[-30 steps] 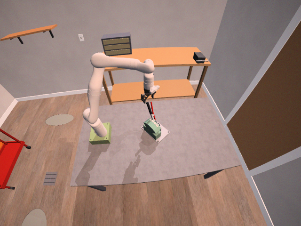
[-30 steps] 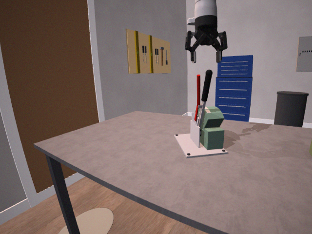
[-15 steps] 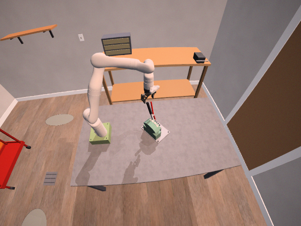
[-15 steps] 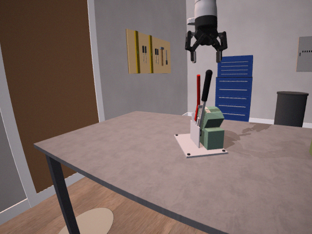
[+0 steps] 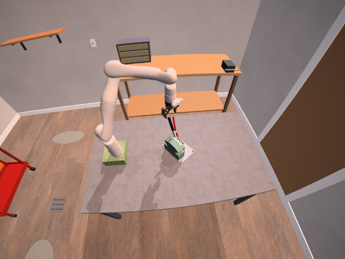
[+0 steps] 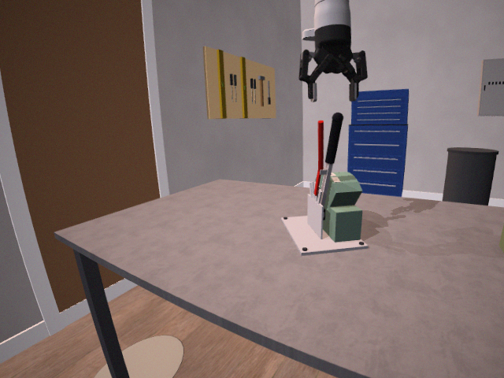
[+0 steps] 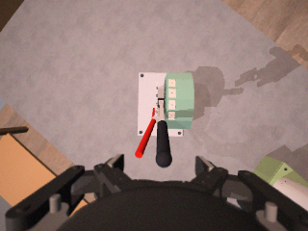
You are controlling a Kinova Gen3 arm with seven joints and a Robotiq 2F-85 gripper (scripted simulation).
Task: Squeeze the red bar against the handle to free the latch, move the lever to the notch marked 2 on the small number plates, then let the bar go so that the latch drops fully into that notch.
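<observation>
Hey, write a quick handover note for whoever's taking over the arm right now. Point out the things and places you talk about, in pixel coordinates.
Gripper [image 5: 170, 110] [image 6: 332, 96] [image 7: 159, 163]: open, empty, above the lever.
Black-gripped handle [image 5: 170, 122] [image 6: 334, 138] [image 7: 163, 141] and red bar [image 5: 174, 124] [image 6: 320, 142] [image 7: 146, 139]: apart at their upper ends, on the green notch unit [image 5: 174, 147] [image 6: 345, 224] [image 7: 184, 101].
Done: no squeeze under way; the number plates are too small to read, so the current notch is unconfirmed.
Left: squeeze, set the lever at notch 2, release, check the latch drops fully.

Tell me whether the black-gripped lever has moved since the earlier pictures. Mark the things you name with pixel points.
No. In the exterior view the black-gripped lever [image 5: 171, 123] [image 6: 334, 138] [image 7: 163, 144] keeps the same lean beside the green housing [image 5: 174, 147] [image 6: 345, 224] [image 7: 184, 101].
</observation>
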